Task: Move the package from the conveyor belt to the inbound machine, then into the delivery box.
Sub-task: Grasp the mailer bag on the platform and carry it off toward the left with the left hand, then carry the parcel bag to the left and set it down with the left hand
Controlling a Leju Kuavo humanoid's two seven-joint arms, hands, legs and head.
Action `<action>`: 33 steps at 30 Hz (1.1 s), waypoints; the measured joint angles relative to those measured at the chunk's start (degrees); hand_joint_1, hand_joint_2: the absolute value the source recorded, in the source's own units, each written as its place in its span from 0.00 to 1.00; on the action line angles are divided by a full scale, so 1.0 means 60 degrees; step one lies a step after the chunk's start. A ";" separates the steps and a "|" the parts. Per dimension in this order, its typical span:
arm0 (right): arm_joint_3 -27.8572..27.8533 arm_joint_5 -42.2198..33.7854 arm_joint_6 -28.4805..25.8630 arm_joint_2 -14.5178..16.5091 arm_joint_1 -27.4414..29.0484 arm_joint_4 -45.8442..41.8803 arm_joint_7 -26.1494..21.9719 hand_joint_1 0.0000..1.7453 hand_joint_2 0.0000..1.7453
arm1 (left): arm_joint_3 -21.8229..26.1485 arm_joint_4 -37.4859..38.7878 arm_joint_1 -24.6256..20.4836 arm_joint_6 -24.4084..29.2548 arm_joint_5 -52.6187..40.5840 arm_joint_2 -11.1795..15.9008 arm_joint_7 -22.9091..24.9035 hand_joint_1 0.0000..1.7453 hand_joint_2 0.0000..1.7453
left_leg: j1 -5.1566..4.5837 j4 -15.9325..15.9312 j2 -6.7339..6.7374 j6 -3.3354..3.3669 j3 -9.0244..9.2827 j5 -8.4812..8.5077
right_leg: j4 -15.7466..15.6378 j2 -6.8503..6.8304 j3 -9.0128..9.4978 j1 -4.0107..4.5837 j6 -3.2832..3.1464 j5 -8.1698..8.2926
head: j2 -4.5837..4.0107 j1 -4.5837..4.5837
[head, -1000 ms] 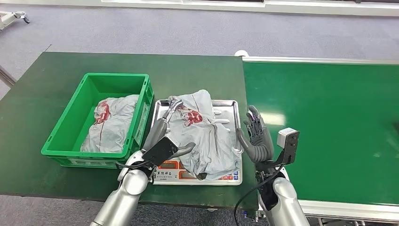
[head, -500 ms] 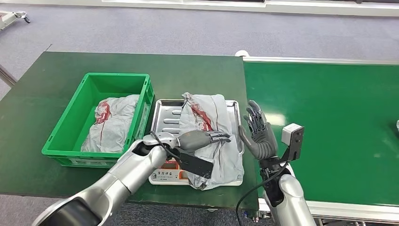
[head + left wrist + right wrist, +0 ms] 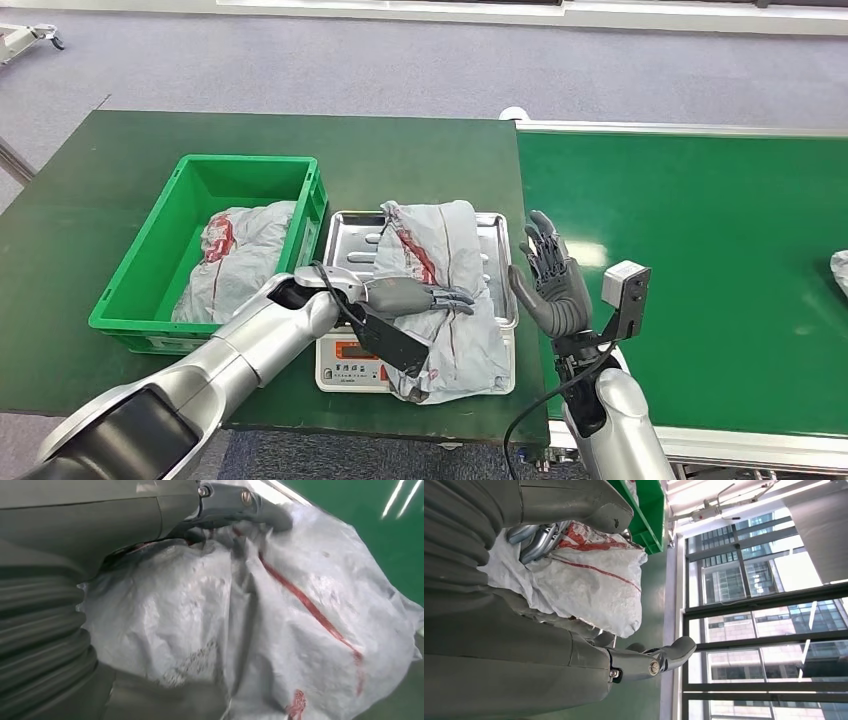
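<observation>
Left hand has drawn back, fingers pressing package, its red print unreadable; right hand fingers spread.

both arms are smooth silver tubes. the left hand and right hand are grey with darker fingers, behind ribbed grey wrist covers. a black cable loops along the right forearm, beside a boxy grey camera.
</observation>
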 joint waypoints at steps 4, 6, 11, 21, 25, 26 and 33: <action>0.0000 0.0000 0.0003 -0.0015 0.0007 -0.0077 -0.0011 0.00 1.00 | -0.0166 -0.0243 -0.0062 0.0008 0.0451 0.0293 0.0056 1.00 1.00 | 0.0000 0.0000 0.0001 -0.0002 0.0003 0.0001 | 0.0000 0.0001 0.0000 0.0001 -0.0001 0.0001 | 0.0000 0.0000; 0.0000 0.0000 0.0003 -0.0029 0.0005 -0.0131 -0.0013 0.00 1.00 | -0.0267 -0.0461 -0.0116 0.0090 0.0543 0.0417 0.0188 1.00 1.00 | 0.0000 0.0000 0.0001 -0.0003 0.0003 0.0002 | 0.0000 0.0001 0.0000 0.0003 -0.0001 0.0001 | 0.0000 0.0000; -0.0007 -0.0160 0.0138 -0.0079 0.0006 -0.0240 0.0085 0.00 1.00 | -0.0576 -0.1290 -0.0219 0.0480 0.0642 0.0646 0.0802 1.00 1.00 | 0.0000 0.0000 -0.0001 -0.0008 0.0000 0.0005 | 0.0001 0.0000 -0.0001 0.0003 -0.0001 0.0000 | 0.0000 0.0002; -0.0115 -0.0108 0.0002 -0.0138 0.0445 -0.0448 0.0060 0.00 1.00 | -0.0652 -0.5099 -0.0965 0.1578 0.0374 0.1953 0.3025 1.00 1.00 | 0.0004 0.0000 -0.0006 -0.0008 -0.0010 0.0005 | 0.0001 -0.0001 -0.0007 0.0003 -0.0001 -0.0001 | 0.0000 0.0000; -0.0133 -0.0111 -0.0035 -0.0138 0.0488 -0.0493 0.0056 0.00 1.00 | -0.0633 -0.5881 -0.1180 0.1641 0.0240 0.2156 0.3261 1.00 1.00 | 0.0004 0.0000 -0.0004 -0.0008 -0.0010 0.0005 | 0.0001 -0.0001 -0.0007 0.0000 -0.0001 0.0000 | 0.0000 0.0001; -0.0143 -0.0118 -0.0046 -0.0137 0.0492 -0.0496 0.0061 0.00 1.00 | -0.0626 -0.6016 -0.1205 0.1675 0.0206 0.2199 0.3318 1.00 1.00 | 0.0004 0.0000 -0.0004 -0.0008 -0.0010 0.0005 | 0.0001 -0.0001 -0.0007 -0.0001 -0.0001 0.0000 | 0.0000 0.0001; -0.0199 -0.0221 -0.0056 -0.0136 0.0641 -0.0585 0.0058 0.00 1.00 | -0.0402 -0.6450 -0.1265 0.1876 0.0155 0.2594 0.3595 1.00 1.00 | 0.0004 0.0000 -0.0004 -0.0008 -0.0009 0.0005 | 0.0001 0.0000 -0.0007 0.0002 -0.0001 -0.0001 | 0.0000 0.0000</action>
